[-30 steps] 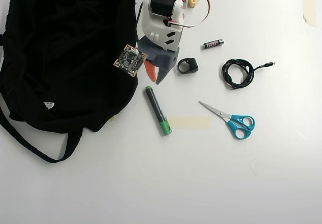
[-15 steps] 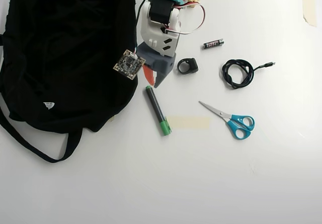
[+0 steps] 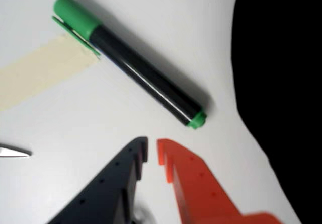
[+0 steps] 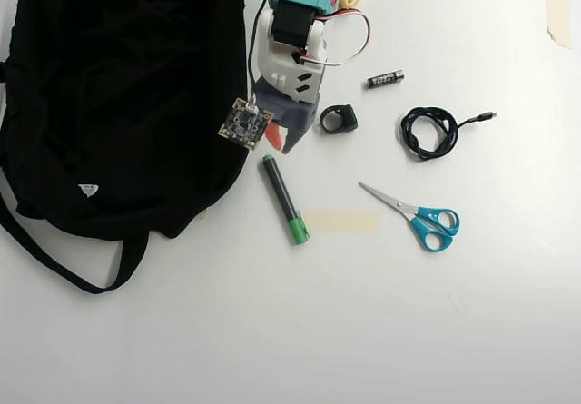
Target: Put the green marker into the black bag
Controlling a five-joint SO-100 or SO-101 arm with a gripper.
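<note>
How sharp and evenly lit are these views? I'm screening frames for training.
Wrist view: green marker fairly sharp, casting a soft shadow; gripper fingers slightly blurred. Overhead view: even light, white table near overexposed, black bag losing detail.

Bright, even light; wrist view slightly soft.

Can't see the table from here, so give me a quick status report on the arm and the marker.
Gripper shut, empty, just short of the marker's small end. Green marker flat on table beside black bag, cap on tape strip. Nothing in the way.

End effector (image 3: 152, 151) low, jaws nearly together
</note>
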